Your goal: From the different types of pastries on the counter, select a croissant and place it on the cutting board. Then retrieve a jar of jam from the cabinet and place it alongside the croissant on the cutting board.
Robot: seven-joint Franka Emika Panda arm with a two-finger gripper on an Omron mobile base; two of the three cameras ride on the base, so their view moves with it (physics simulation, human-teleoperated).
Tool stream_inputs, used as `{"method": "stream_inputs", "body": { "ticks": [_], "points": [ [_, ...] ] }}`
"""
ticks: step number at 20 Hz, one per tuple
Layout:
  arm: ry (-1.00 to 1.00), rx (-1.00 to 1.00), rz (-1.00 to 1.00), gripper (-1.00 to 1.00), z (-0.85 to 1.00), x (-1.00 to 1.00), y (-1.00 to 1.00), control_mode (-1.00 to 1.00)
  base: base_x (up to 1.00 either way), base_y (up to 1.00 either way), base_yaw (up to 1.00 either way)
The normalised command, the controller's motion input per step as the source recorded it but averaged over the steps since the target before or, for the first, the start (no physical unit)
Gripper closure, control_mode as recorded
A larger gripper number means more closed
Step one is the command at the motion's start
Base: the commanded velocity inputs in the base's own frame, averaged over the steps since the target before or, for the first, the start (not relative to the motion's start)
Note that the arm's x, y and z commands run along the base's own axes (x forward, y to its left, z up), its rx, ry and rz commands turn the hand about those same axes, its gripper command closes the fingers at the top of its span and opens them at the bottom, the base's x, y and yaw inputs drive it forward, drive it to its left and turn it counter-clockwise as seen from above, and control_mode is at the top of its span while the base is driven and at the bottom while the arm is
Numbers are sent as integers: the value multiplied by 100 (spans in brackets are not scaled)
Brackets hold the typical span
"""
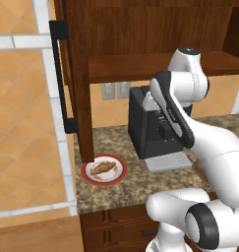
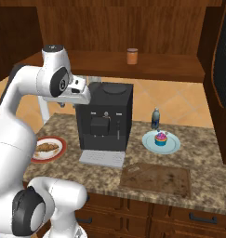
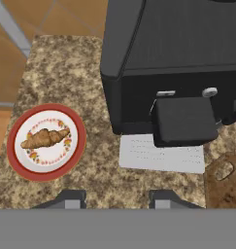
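One cutting board [image 2: 155, 180], one croissant [image 2: 46, 148]

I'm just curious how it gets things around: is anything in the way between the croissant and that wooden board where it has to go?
Yes. The croissant lies on a red-rimmed plate at the counter's left end, the cutting board further right near the front edge. The black coffee machine and its grey tray stand between them.

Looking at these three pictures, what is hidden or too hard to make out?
- Brown wooden cutting board: hand view, cut off by the right edge; left base view, behind the white arm.
- Small orange-brown jar of jam: right base view, too small for its label.
- Dark bottle: right base view, too small to identify.
- Dark fingers: hand view, just their tips rise at the bottom.
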Motion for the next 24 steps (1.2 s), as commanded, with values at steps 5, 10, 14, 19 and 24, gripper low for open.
{"method": "stream_inputs", "body": {
  "ticks": [5, 10, 14, 19, 24],
  "points": [
    [0, 0, 0, -100, 1, -14, -21, -100, 0, 0, 0],
    [-11, 0, 0, -100, 42, -14, -26, -100, 0, 0, 0],
    [-28, 2, -1, -100, 83, -28, -32, -100, 0, 0, 0],
    [-31, 7, -2, -100, 42, -19, -39, -100, 0, 0, 0],
    [-30, 14, -16, -100, -7, 0, -44, -100, 0, 0, 0]
  ]
}}
